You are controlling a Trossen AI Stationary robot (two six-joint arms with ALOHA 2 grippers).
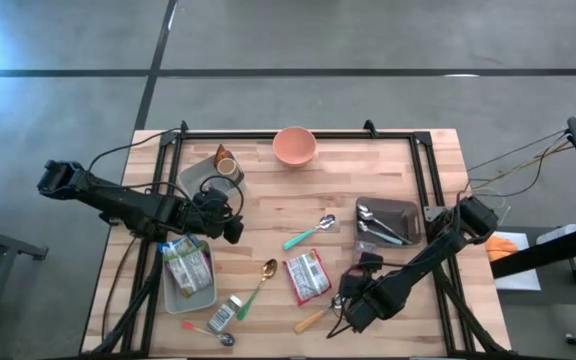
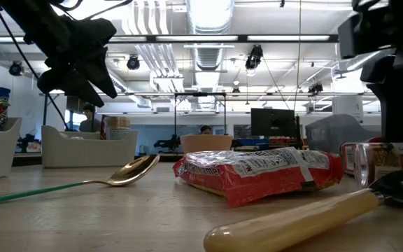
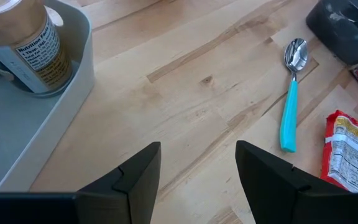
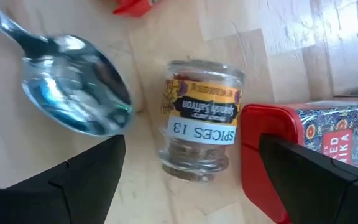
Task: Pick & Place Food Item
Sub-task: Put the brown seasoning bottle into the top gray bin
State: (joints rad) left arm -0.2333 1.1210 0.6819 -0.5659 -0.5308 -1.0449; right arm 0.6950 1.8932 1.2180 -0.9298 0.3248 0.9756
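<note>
1. Right gripper (image 1: 353, 308): stood low over the front right part of the table (image 1: 438, 180), pointing steeply down, fingers wide apart and holding nothing. In its wrist view the two fingers framed a small glass spice jar (image 4: 197, 118) lying on the wood, with a red tin (image 4: 319, 155) touching or just beside the jar and the bowl of a spoon (image 4: 73, 81) on the jar's other side.
2. Left gripper (image 1: 230, 222): hung above the table near the left trays, fingers partly apart and empty (only bare wood showed between them in its wrist view).
3. Items apparently placed: snack bags (image 1: 188, 268) lay in the front left tray (image 1: 208, 296); a labelled can (image 3: 27, 53) stood in the grey tray behind it (image 3: 73, 81).
4. Items apparently left: a red noodle packet (image 1: 307, 275) on the open table, and a second small jar (image 1: 224, 314) beside the front tray.
5. Other stock: a pink bowl (image 1: 294, 146) at the far edge, a dark tray of cutlery (image 1: 388, 221), a teal-handled spoon (image 1: 308, 233), a gold spoon (image 1: 260, 283).
6. Judgement: task partly done; the spice jar looked the likely next pick, not yet grasped.
</note>
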